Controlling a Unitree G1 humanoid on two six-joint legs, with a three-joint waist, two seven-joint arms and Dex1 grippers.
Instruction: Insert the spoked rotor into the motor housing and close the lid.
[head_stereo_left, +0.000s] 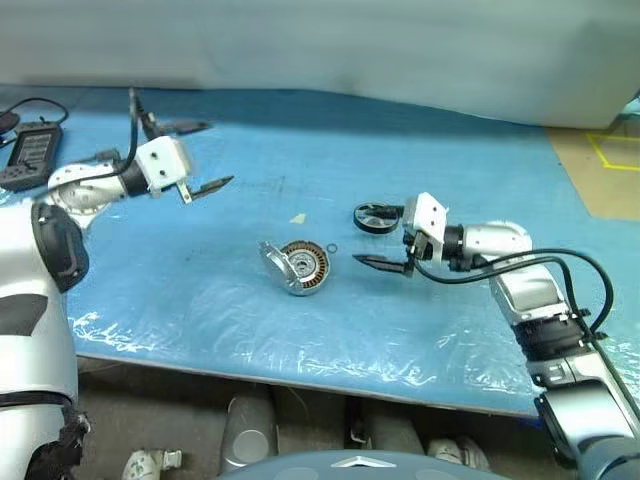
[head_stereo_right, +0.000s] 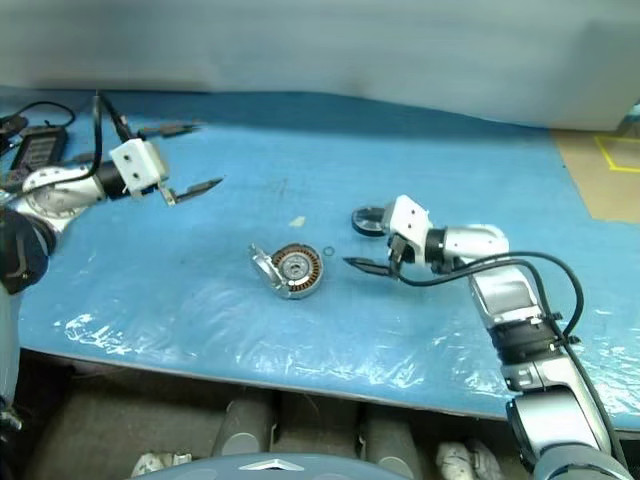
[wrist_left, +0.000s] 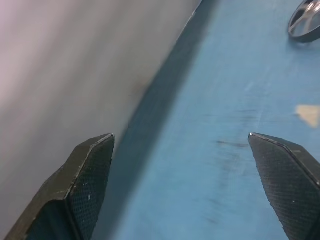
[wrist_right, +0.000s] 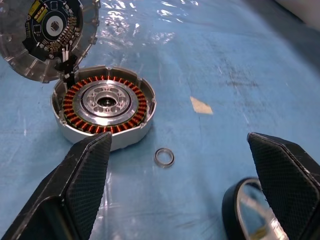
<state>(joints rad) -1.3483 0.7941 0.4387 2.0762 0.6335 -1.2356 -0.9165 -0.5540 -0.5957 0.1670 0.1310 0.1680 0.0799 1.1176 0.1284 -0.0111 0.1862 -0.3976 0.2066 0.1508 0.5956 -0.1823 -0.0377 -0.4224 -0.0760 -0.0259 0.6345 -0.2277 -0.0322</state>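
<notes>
Gaping wide and empty, right gripper (head_stereo_left: 385, 245) sits right of centre, between rotor (head_stereo_left: 377, 217) just above it and housing (head_stereo_left: 304, 267) at frame centre. Housing rests on blue mat (head_stereo_left: 300, 170), copper windings exposed; lid (wrist_right: 47, 35) stands swung open at its edge, circuit side showing. Small ring (wrist_right: 164, 157) lies on mat just beside housing, apart from it. Left gripper (head_stereo_left: 195, 158), upper left of frame, also spread wide, holds nothing, well apart from parts. Black box (head_stereo_left: 30, 152) with cables lies at far left edge.

The spoked rotor (wrist_right: 250, 210) is cut off by the right wrist view's edge; the lid (wrist_right: 45, 37) loses its rim there too, its circuit markings too small to read
</notes>
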